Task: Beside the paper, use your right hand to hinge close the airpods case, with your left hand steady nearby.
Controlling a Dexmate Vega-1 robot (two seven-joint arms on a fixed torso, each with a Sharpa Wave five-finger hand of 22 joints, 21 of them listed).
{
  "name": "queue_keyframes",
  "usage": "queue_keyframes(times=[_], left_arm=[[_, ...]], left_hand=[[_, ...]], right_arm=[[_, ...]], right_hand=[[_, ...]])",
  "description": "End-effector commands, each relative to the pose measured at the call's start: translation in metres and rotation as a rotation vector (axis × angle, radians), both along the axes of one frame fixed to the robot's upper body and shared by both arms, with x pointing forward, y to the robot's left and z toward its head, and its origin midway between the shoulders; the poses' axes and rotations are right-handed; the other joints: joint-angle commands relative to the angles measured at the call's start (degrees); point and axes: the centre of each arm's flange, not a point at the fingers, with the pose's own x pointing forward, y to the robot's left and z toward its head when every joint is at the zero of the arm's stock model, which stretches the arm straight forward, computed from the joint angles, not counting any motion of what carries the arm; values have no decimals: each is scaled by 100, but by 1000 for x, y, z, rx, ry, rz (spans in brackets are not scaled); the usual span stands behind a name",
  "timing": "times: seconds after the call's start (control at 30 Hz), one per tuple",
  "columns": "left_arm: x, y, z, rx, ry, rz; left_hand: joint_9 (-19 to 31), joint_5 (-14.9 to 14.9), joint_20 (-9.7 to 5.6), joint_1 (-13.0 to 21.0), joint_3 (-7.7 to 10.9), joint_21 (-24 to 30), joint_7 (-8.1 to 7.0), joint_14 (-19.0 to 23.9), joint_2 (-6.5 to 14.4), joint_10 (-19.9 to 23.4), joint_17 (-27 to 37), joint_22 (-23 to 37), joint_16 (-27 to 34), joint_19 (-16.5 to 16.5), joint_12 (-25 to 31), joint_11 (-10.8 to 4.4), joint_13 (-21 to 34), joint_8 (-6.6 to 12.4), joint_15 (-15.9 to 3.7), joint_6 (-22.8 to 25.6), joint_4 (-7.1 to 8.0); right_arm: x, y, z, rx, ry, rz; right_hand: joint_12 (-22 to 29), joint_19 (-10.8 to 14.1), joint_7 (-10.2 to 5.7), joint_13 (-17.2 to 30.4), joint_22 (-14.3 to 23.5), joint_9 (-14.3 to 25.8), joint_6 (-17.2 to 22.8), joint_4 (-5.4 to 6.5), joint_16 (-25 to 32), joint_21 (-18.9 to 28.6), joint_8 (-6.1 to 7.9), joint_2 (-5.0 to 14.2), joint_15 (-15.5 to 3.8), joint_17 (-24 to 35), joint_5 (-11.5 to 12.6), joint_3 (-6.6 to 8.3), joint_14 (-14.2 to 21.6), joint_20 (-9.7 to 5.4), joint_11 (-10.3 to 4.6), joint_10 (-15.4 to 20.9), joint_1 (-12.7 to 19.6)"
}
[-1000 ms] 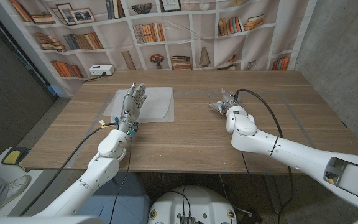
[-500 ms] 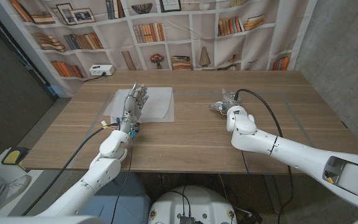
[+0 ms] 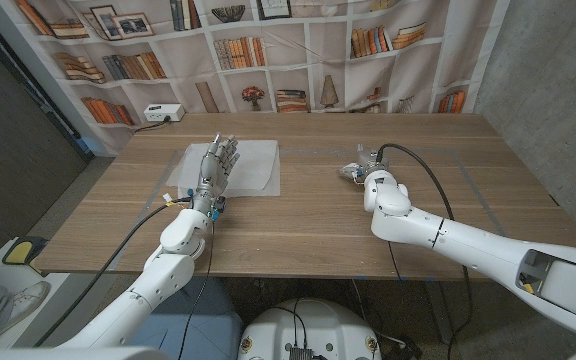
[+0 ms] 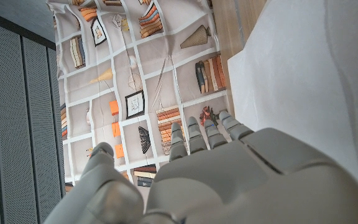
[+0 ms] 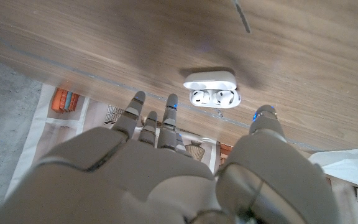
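The white AirPods case (image 5: 211, 90) lies on the wooden table with its lid hinged open and both earbuds showing. My right hand (image 5: 166, 162) is open just short of it, the fingers spread and pointing at the case, the thumb off to one side, nothing touching. In the head view the right hand (image 3: 356, 168) sits at the table's middle right, its wrist covering most of it. My left hand (image 3: 216, 160) is open with straight fingers over the left part of the white paper (image 3: 253, 165). The left wrist view looks over the left hand (image 4: 229, 180) mostly at the bookshelf backdrop.
A white power box (image 3: 163, 112) stands at the table's far left corner. A black cable (image 3: 423, 165) loops from my right wrist across the table. Behind the far edge hangs a bookshelf backdrop (image 3: 268, 60). Bare wood lies between the paper and the right hand.
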Motion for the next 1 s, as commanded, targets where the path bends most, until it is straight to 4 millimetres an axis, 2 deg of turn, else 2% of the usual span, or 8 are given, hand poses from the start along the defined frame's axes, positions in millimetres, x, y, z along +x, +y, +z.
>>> queue_keyframes(times=[0.03, 0.5, 0.73, 0.87, 1.0], left_arm=[[-1, 2, 1, 6, 0, 0], [-2, 4, -3, 6, 6, -2], [-2, 1, -2, 22, 7, -12], [-2, 1, -3, 16, 8, -12], [-1, 1, -4, 11, 9, -15]], left_hand=[[14, 15, -15, -19, -9, 23, 24, 66, 27, 70, 10, 28, 33, -3, 34, -6, 23, 10, -13, 62, -11], [14, 15, -23, -21, -11, 20, 20, 69, 34, 79, 10, 28, 30, -7, 33, 2, 23, 8, -11, 65, -17], [14, 16, -20, -26, -13, 14, 15, 51, 40, 78, 10, 28, 22, -24, 32, -1, 23, 4, -3, 57, -17], [14, 17, -21, -32, -15, 12, 21, 48, 43, 83, 11, 28, 21, -29, 33, -4, 23, 4, 0, 58, -14], [14, 17, -21, -38, -18, 11, 25, 46, 46, 88, 12, 29, 20, -34, 34, -3, 23, 3, -2, 57, -12]], right_arm=[[3, 4, -3, -11, -1, -4], [3, 4, -5, -11, -8, -14], [2, 6, -8, -26, -16, -16], [1, 7, -9, -31, -25, -14], [1, 9, -10, -42, -45, -9]], right_hand=[[63, 3, 68, 14, 16, 28, -378, -39, 33, 12, 32, -9, -16, 14, 17, 15, 17, -34, -1, 79, 59], [89, -31, 83, 35, 18, 28, -324, -34, 6, -27, 42, 0, -50, 13, 15, 9, 38, -34, -67, 124, 62], [106, -38, 44, 45, 18, 28, -297, -33, -3, -38, 47, 35, -103, 12, 18, 23, 53, -85, -133, 154, 80], [127, 1, 62, 51, 18, 28, -286, -43, -2, -28, 47, 61, -100, 10, 22, 41, 84, -62, -144, 196, 113], [155, 30, 39, 60, 17, 28, -231, -75, -10, -25, 65, 107, -152, 7, 30, 85, 109, -98, -216, 242, 200]])
